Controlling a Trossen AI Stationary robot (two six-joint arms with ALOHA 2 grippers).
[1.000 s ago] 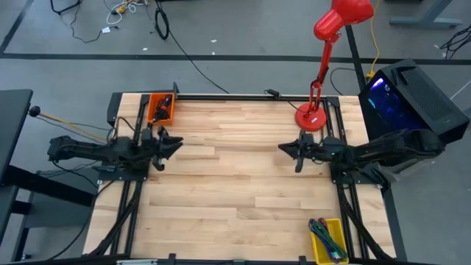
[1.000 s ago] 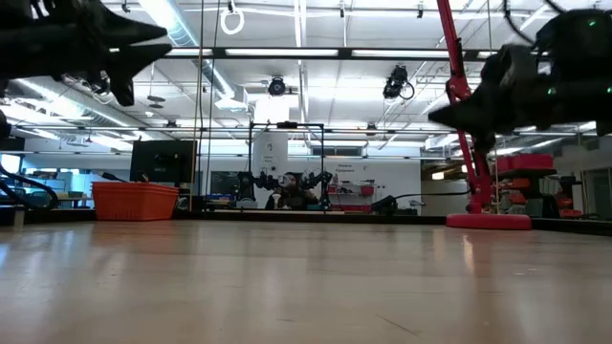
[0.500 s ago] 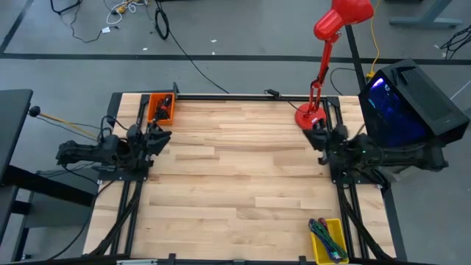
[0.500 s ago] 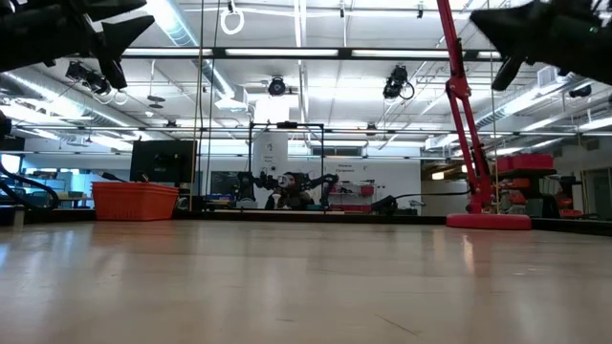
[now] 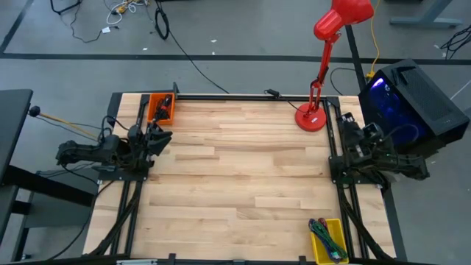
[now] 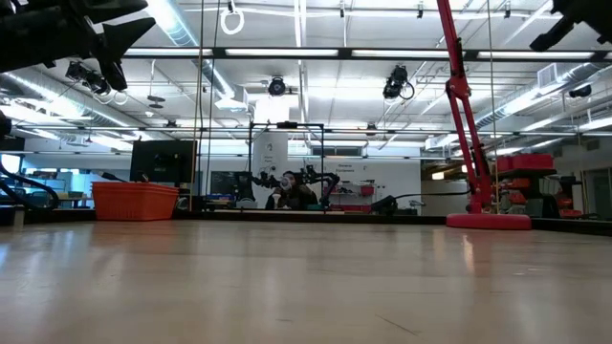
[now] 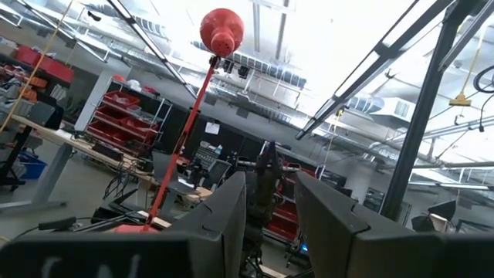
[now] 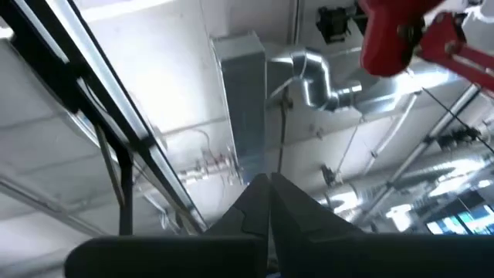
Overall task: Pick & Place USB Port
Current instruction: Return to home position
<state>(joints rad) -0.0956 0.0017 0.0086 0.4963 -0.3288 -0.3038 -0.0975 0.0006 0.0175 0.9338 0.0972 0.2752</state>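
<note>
The left gripper (image 5: 163,137) hangs over the left edge of the table (image 5: 243,177), its arm folded back beyond that edge, and it sits just near of the orange bin (image 5: 160,109). In the left wrist view its two dark fingers (image 7: 224,220) stand a moderate gap apart, with nothing between them; through the gap the room beyond the table shows. The right gripper (image 5: 346,124) is drawn in over the right edge of the table, just right of the round base of the red lamp (image 5: 310,118), and it points upward, so the right wrist view looks at the ceiling and the lamp's red head. There its fingers (image 8: 247,208) meet at their tips, pressed together with nothing caught between them. The orange bin stands in the far left corner of the table, and a black charger cable (image 5: 165,102) lies inside it as a dark shape against the orange; how many cables are in it cannot be told. In the low view the bin shows far off on the left, its contents hidden by the wall. A yellow bin (image 5: 321,250) with green and red cables stands at the near right corner. A black box (image 5: 416,92) with a blue glow sits off the table's far right side.
</note>
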